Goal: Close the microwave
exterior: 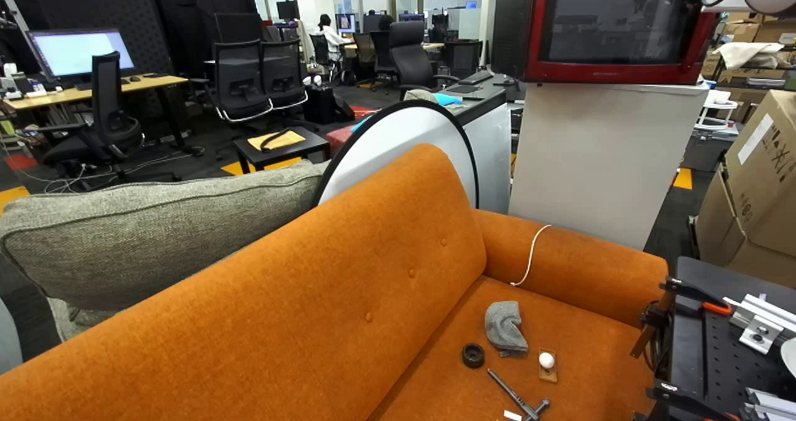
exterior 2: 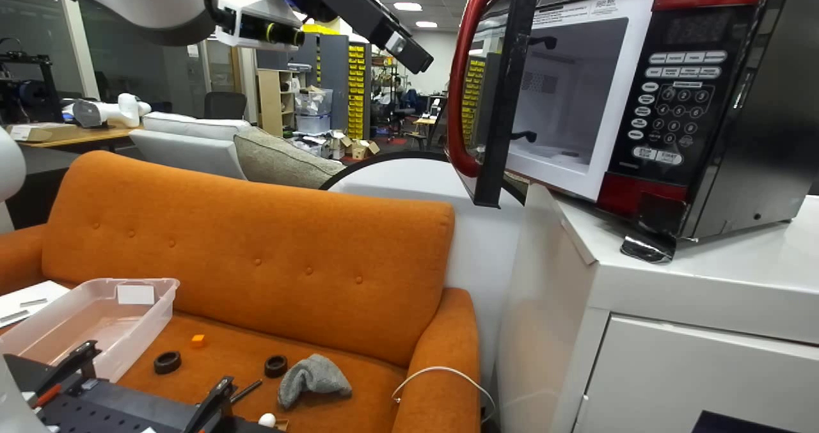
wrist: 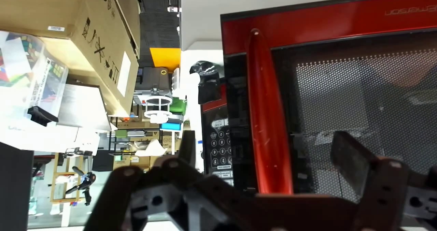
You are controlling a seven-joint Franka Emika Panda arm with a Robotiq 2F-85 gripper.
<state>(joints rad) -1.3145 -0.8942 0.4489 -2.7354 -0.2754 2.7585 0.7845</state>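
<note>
The red microwave (exterior 2: 678, 100) stands on the white cabinet. Its door (exterior 2: 505, 87) is swung open in an exterior view, showing the pale inside. In an exterior view its dark glass door (exterior: 612, 20) faces the camera. My gripper (exterior 2: 409, 52) is in front of the door's outer face, at handle side, with a gap to the red handle (exterior 2: 455, 87). In the wrist view, which is upside down, my gripper (wrist: 264, 147) has its fingers wide apart and empty. The red handle (wrist: 268, 115) shows beyond and between them. The keypad (wrist: 220, 145) shows past the door edge.
The white cabinet (exterior: 603, 153) stands beside the orange sofa (exterior 2: 256, 228). A grey cloth (exterior 2: 313, 382) and small items lie on the seat, with a clear tray (exterior 2: 163, 292) at the left. Cardboard boxes (exterior: 755, 178) stand beyond the cabinet.
</note>
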